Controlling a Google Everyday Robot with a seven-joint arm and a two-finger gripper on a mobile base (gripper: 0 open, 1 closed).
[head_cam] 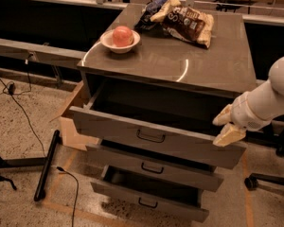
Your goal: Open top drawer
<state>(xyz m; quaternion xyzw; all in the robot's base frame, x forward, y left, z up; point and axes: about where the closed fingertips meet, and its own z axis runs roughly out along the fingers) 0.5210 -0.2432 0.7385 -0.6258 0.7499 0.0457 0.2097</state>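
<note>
The top drawer of the grey metal cabinet stands pulled well out, and its dark inside shows. Its small dark wire handle sits at the middle of the front. My gripper is at the drawer's right front corner, just above the top edge of the front. Its two cream fingers stand a little apart with nothing between them. The white arm reaches in from the right.
The middle drawer and bottom drawer are also partly out. On the cabinet top are a bowl with a red apple and chip bags. A cardboard box, cables and a black stand leg lie at the left.
</note>
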